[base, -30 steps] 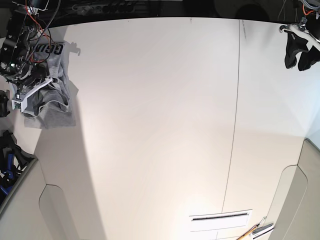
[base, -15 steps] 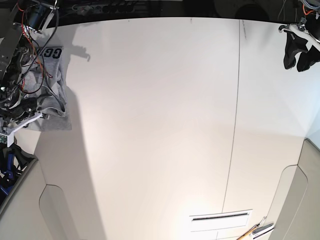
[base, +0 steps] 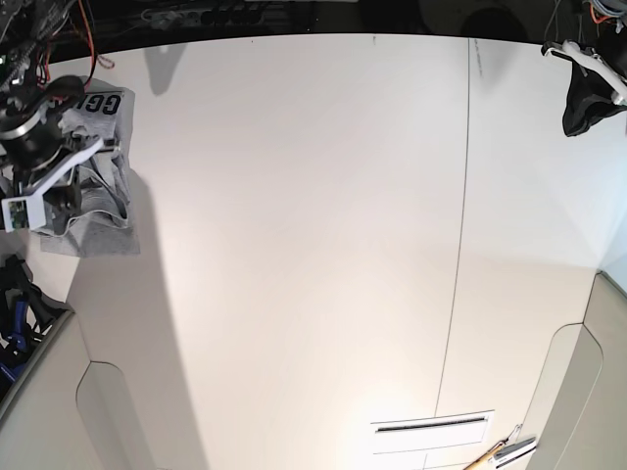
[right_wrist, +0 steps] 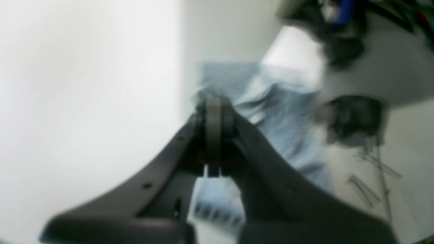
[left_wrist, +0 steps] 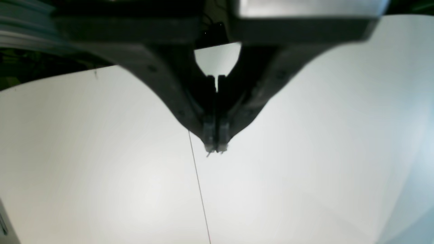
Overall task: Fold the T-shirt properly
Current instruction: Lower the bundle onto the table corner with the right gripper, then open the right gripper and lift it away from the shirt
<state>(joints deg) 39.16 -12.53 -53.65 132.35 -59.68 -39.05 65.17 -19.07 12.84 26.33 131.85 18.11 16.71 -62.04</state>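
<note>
One T-shirt (base: 98, 201) lies folded at the desk's (base: 313, 245) far left corner, letters showing. The right gripper (right_wrist: 213, 169) hovers above it, jaws pressed together on nothing I can see. Best to leave the folded cloth where it is and lift the gripper away. At the far right corner, the left gripper (left_wrist: 215, 147) hangs with jaws together, empty.

You see a heather-grey T-shirt (base: 103, 186) printed with black block letters, lying on a white table (base: 313, 245); both gripper bodies are black.
</note>
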